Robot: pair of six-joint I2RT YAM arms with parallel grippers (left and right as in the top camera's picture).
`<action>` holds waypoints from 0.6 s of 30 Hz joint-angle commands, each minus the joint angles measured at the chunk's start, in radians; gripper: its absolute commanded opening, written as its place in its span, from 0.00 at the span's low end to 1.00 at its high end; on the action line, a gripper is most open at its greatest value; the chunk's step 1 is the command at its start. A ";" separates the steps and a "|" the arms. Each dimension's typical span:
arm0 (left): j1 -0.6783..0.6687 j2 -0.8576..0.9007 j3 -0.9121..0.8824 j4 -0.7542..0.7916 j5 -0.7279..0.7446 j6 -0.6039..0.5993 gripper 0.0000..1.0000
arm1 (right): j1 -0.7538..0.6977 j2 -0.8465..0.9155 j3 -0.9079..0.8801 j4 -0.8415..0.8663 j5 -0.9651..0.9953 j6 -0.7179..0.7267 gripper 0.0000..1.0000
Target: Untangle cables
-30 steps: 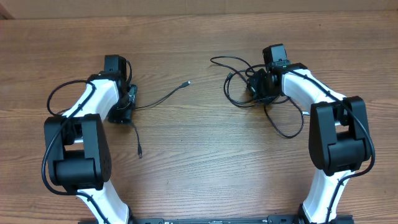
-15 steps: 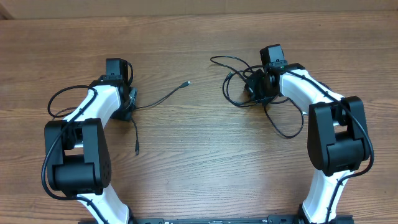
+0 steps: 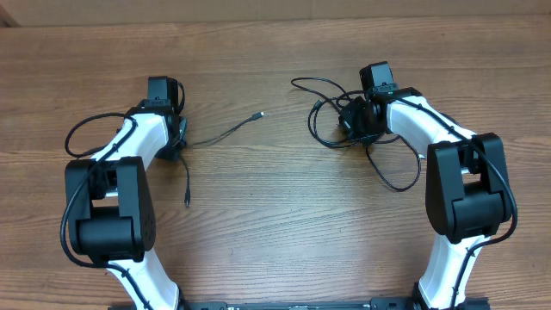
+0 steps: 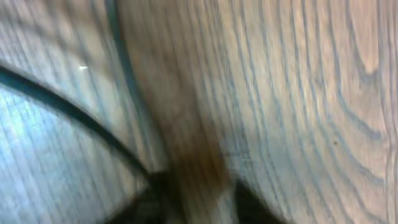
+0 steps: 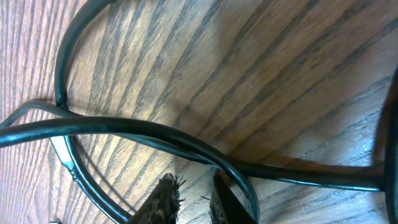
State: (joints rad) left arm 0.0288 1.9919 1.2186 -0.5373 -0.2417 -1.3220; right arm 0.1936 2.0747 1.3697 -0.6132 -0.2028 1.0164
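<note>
Table [image 3: 275,241]: brown wood grain, carrying everything listed here.
Left arm [image 3: 108,207]: white and black, rising from the near edge on the left, bent outward and then reaching in and down to the wood.
Right arm [image 3: 465,185]: same build, on the right side, leaning in toward the table's middle.
Single cord [image 3: 222,134]: thin and black, lying alone on the left half. Nearest plug end just right of the left arm, pointing at the near edge. From there straight away to the left gripper, then bending right and running on to a small silver tip near the middle. Well apart from the tangle.
Left gripper [image 3: 176,145]: low over the bend of the single cord. Left wrist view badly blurred, with two dark finger shapes at the bottom, wood between them and a dark strand running to one of them. Apart, together or clamped: cannot tell.
Right gripper [image 3: 354,120]: down inside the tangle. Right wrist view close on the wood, with fingertips [image 5: 166,198] near each other and only a narrow slit left between. One cord crossing just above them, touching or nearly so. Clamped on a strand or not: cannot tell.
Cable tangle [image 3: 320,129]: several thin black cords looped over one another on the right half. One wide loop sagging toward the near side beside the right arm, smaller loops on the left of the right gripper, one strand arching off to the far left.
Far edge [image 3: 275,9]: pale strip beyond the wood.
</note>
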 commanded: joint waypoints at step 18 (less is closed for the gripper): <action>0.314 0.190 0.001 -0.007 0.063 0.475 0.04 | 0.014 0.048 -0.035 0.001 0.019 0.001 0.17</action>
State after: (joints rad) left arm 0.2504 2.0453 1.2991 -0.5003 -0.1299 -1.0115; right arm 0.1947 2.0747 1.3693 -0.6109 -0.2028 1.0168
